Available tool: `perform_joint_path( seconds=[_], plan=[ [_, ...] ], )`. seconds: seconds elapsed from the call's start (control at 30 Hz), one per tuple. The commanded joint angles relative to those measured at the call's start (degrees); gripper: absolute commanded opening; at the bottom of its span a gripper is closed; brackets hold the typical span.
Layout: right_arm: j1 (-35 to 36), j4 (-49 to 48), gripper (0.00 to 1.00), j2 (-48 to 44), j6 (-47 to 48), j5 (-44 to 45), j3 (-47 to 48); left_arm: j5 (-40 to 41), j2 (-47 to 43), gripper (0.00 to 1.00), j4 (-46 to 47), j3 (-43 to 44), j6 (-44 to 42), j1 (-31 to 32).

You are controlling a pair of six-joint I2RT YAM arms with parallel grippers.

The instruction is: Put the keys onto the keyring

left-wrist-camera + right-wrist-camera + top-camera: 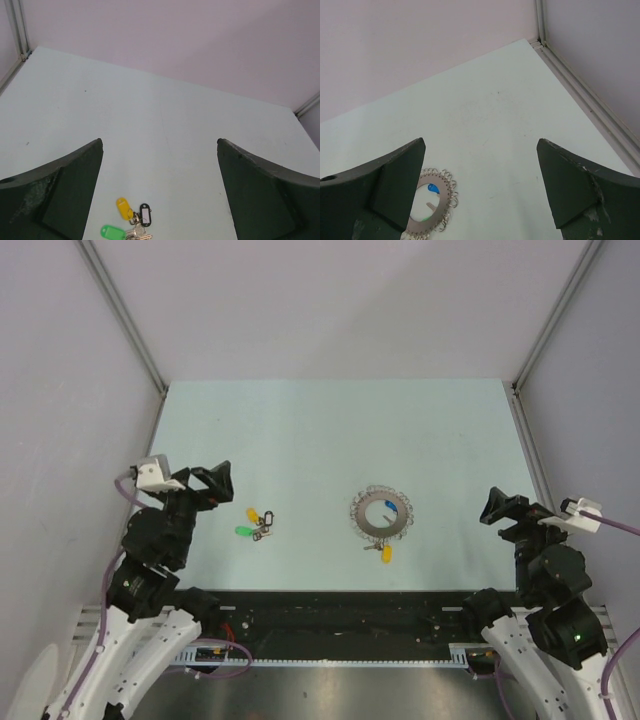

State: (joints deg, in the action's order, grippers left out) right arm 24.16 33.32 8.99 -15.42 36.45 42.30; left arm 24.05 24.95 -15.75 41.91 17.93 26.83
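A pale mint-green table (330,430) seen from above, enclosed by plain light grey walls (330,300) on three sides, with metal frame posts (125,315) rising from the two far corners. A black rail (340,615) runs along the table's near edge, where two robot arms are mounted.

One keyring (381,514), a flat silver-grey ring fringed all round with small metal loops, lies flat just right of the table's centre. One blue tag (389,505) shows in its opening. One yellow-tagged key (384,552) lies touching its near rim.

One loose bunch of keys (258,524) lies on the left half of the table, well apart from the keyring. It carries three tags: one yellow (252,513), one green (241,531) and one black-rimmed (268,519).

The left gripper (214,486) is raised near the left edge, just beside the loose bunch, its fingers spread wide apart and holding nothing. The right gripper (497,508) hovers near the right edge, to the right of the keyring, its fingers also wide apart and empty.
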Motion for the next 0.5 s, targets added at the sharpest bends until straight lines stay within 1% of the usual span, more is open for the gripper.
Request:
perform_joint_path(
  seconds=[0.0,0.23,0.47],
  plan=[
    [-1.0,0.2,1.00,-0.2,-0.2,-1.1,-0.5,4.7,-4.3,1.00,-0.4,-4.2,-1.9,0.1],
    [-2.3,0.3,1.00,0.9,-0.1,-2.7,-0.8,3.2,-4.2,1.00,-2.2,-4.3,-1.6,0.0],
    [-3.1,1.0,1.00,-0.2,-0.7,-3.1,-0.7,1.3,-3.2,1.00,-2.2,-3.9,-1.4,-0.8]
  ],
)
